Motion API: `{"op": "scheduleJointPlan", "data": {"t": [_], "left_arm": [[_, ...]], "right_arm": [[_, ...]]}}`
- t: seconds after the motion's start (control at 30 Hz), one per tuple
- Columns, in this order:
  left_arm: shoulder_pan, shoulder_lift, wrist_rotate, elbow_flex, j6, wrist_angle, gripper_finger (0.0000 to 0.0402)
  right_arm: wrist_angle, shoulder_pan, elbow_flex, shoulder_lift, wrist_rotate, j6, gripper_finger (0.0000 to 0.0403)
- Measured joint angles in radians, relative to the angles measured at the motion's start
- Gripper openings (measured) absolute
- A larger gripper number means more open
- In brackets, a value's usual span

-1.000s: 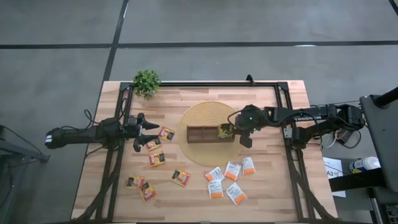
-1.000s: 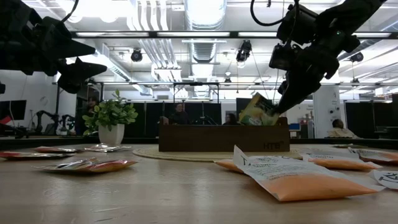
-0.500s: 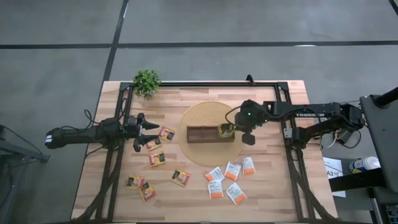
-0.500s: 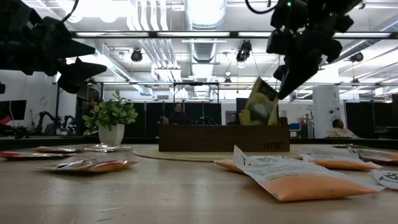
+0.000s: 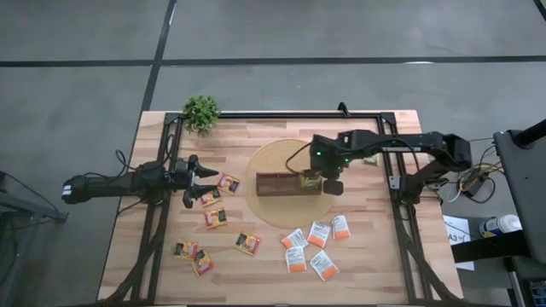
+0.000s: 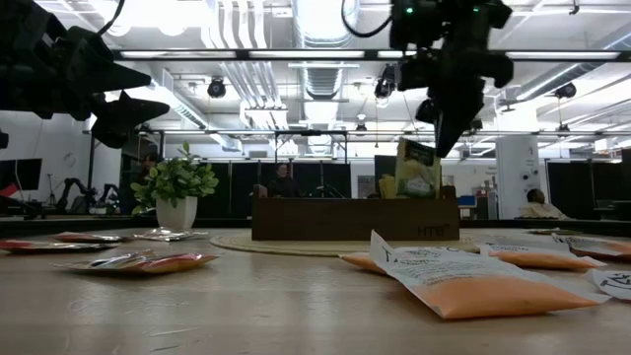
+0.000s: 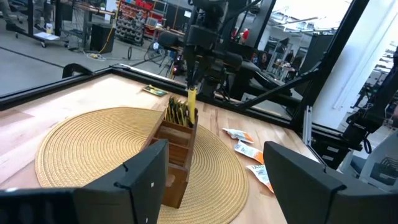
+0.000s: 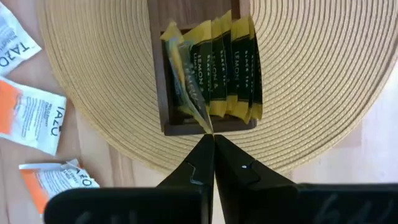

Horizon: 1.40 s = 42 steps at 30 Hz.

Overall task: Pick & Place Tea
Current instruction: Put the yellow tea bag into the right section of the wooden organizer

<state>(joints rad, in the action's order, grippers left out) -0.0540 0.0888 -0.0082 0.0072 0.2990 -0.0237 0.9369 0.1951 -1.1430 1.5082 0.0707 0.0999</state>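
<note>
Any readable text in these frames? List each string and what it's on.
"LEMON": on the green-yellow sachets standing in the wooden box, right wrist view.
"TAZO": on a white-orange sachet lying on the table beside the woven mat; the same word also shows on the next sachet.
Stamp on the box front in the low view: too blurred to read.
Print on the yellow-red-black sachets: too small to read.

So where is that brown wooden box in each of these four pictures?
High view: the wooden box lies mid-table on the round woven mat.
Low view: it stands centre, behind the orange sachets.
Left wrist view: centre, seen end-on.
Right wrist view: only its end compartment shows, filled with green-yellow sachets.
Shared landmark: the woven mat under it.
</note>
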Motion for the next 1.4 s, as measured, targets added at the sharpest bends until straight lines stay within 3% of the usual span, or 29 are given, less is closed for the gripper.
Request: {"op": "scheduleJointPlan", "data": {"t": [0.2, 0.4, 0.67, 0.87, 1.03, 1.2, 1.4], "left_arm": [[0.000, 0.000, 0.000, 0.000, 0.000, 0.000, 0.0257], [0.000, 0.000, 0.000, 0.000, 0.000, 0.000, 0.0257], [0.000, 0.000, 0.000, 0.000, 0.000, 0.000, 0.0257], [0.000, 0.000, 0.000, 0.000, 0.000, 0.000, 0.0257], [0.000, 0.000, 0.000, 0.000, 0.000, 0.000, 0.0257], [0.000, 0.000, 0.000, 0.000, 0.000, 0.000, 0.0257], [0.000, 0.000, 0.000, 0.000, 0.000, 0.000, 0.0257]], "right_arm": [[0.101, -0.026, -0.120, 0.101, -0.042, -0.014, 0.0008], [0.156, -0.027, -0.154, 0.159, -0.038, -0.019, 0.0023], [0.151, -0.025, -0.155, 0.160, -0.022, -0.012, 0.0124], [0.144, 0.006, -0.155, 0.091, -0.021, 0.006, 0.0190], [0.123, 0.086, -0.129, -0.003, -0.023, -0.018, 0.0206], [0.098, 0.237, -0.034, -0.094, -0.060, -0.140, 0.0204], [0.102, 0.482, 0.105, -0.177, 0.033, -0.202, 0.0198]]}}
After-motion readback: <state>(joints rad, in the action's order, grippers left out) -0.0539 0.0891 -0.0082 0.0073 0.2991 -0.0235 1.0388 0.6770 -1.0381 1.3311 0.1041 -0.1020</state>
